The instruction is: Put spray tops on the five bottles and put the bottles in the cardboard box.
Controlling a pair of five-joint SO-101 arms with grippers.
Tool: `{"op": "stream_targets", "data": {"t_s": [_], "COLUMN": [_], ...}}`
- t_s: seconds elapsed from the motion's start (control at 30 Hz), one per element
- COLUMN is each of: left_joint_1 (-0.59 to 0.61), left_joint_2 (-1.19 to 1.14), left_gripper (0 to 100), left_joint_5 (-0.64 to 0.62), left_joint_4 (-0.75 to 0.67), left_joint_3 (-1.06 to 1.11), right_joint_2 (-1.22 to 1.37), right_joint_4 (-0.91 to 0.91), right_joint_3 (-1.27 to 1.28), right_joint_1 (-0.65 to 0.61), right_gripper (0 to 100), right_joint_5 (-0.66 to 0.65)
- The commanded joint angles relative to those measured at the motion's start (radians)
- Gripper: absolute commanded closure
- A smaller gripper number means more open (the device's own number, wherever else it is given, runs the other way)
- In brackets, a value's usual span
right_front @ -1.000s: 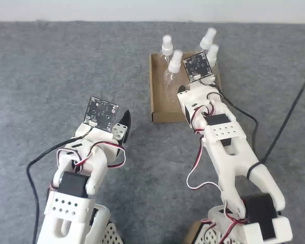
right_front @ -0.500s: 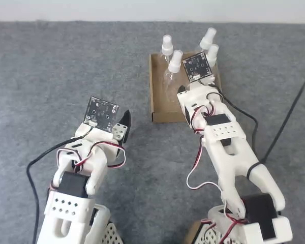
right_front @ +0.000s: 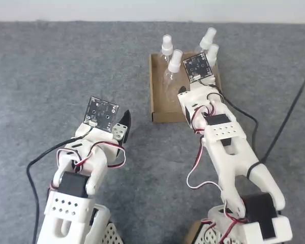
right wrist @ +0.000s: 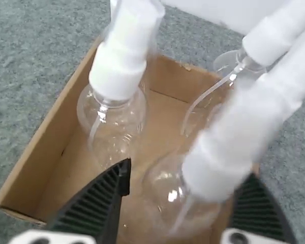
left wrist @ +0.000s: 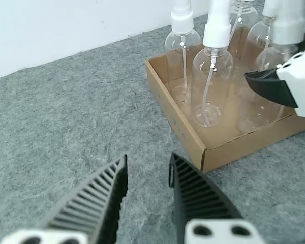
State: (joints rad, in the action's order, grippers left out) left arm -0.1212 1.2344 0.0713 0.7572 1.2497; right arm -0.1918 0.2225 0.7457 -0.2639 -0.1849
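The cardboard box (right_front: 159, 107) lies on the grey felt at the back middle, and several clear bottles with white spray tops stand in it, among them one at the box's far left (right_front: 166, 46) and one beside it (right_front: 175, 62). My right arm (right_front: 218, 132) stretches over the box. Its gripper (right wrist: 185, 178) is open, with its jaws wide on either side of a bottle (right wrist: 229, 132) that stands in the box. My left gripper (left wrist: 147, 170) is open and holds nothing, low over the felt, left of the box (left wrist: 183, 127).
Bare grey felt (right_front: 66, 66) spreads to the left of and in front of the box. A black cable (right_front: 287, 119) runs across the felt at the right. A white wall (left wrist: 51, 30) rises behind the table.
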Motion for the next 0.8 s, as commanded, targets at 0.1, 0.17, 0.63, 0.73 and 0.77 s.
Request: {"op": "stream_targets", "data": {"t_s": [0.1,0.17,0.63,0.73,0.77], "left_joint_1": [0.005,0.005,0.005,0.005,0.005], "left_joint_2": [-0.008,-0.008,-0.008,-0.008,-0.008], "left_gripper": [88,88,88,88,88], "left_joint_5": [0.002,0.002,0.002,0.002,0.002], "left_joint_4": [-0.026,-0.026,-0.026,-0.026,-0.026], "left_joint_3": [-0.008,-0.008,-0.008,-0.008,-0.008], "right_joint_2": [-0.01,-0.016,-0.226,-0.268,-0.285], "right_joint_4": [0.001,0.002,0.318,0.389,0.409], "right_joint_3": [-0.043,-0.049,-0.253,-0.264,-0.261], "right_joint_1": [-0.008,-0.008,-0.007,-0.001,-0.001], "right_gripper": [68.0,68.0,68.0,68.0,68.0], "right_joint_5": [-0.015,-0.015,-0.014,-0.014,-0.014]}}
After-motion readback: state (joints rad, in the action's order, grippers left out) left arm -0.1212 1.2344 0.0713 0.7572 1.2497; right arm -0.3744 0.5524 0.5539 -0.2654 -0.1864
